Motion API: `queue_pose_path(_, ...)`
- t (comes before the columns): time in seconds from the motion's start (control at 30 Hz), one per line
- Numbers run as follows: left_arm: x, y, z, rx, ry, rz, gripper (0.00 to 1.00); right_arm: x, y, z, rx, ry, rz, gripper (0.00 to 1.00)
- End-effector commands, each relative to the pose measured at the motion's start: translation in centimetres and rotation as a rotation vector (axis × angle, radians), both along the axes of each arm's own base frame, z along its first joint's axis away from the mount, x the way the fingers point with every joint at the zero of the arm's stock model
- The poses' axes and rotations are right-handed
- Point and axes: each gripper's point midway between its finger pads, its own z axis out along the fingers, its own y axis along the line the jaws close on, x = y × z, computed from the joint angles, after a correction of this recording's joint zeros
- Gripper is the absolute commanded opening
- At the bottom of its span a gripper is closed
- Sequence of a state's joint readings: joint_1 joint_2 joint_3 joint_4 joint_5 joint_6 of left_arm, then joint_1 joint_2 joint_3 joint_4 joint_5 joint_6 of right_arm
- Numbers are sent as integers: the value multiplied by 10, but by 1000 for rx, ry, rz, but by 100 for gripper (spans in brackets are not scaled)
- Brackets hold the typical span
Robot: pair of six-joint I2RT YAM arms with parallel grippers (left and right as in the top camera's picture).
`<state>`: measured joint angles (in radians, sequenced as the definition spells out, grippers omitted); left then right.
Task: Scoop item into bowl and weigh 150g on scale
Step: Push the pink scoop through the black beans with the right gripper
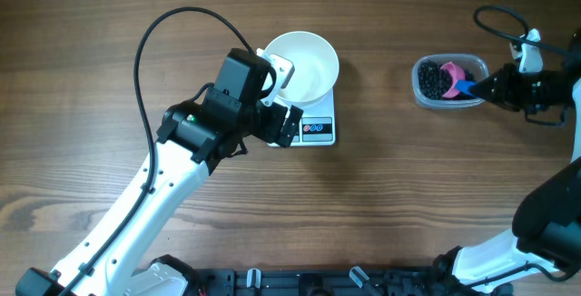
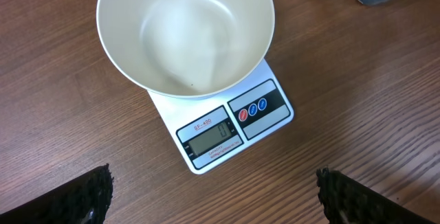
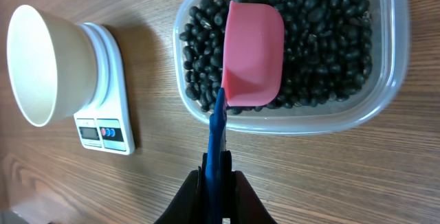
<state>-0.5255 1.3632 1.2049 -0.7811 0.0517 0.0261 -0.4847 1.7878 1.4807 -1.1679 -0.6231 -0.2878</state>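
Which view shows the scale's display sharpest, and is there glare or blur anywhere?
Left wrist view: scale display sharp, reads zero, no glare. Overhead view: display too small to read, bowl almost washed out. Right wrist view: beans crisp, faint sheen on the tub.

bowl on scale, beans in tub

White arms, blk cable.

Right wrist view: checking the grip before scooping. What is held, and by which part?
The right gripper is shut on the blue handle of the pink scoop. The left gripper is open, holding nothing.
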Motion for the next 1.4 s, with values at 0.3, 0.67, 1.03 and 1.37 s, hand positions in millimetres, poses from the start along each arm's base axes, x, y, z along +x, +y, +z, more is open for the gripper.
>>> queue_pose_path(0.3,-3,-3,-6,8,12,-32,100,5,12,2,116,6,-35,4)
queue_pose_path(0.67,-3,-3,-6,8,12,-32,100,8,16,7,155,-9,-38,4)
queue_pose_path(1.03,-3,-3,-6,8,12,-32,100,7,14,7,161,-1,-56,4)
queue_pose_path(1.37,-3,-3,-5,8,11,-32,100,3,-2,12,214,-13,-115,4)
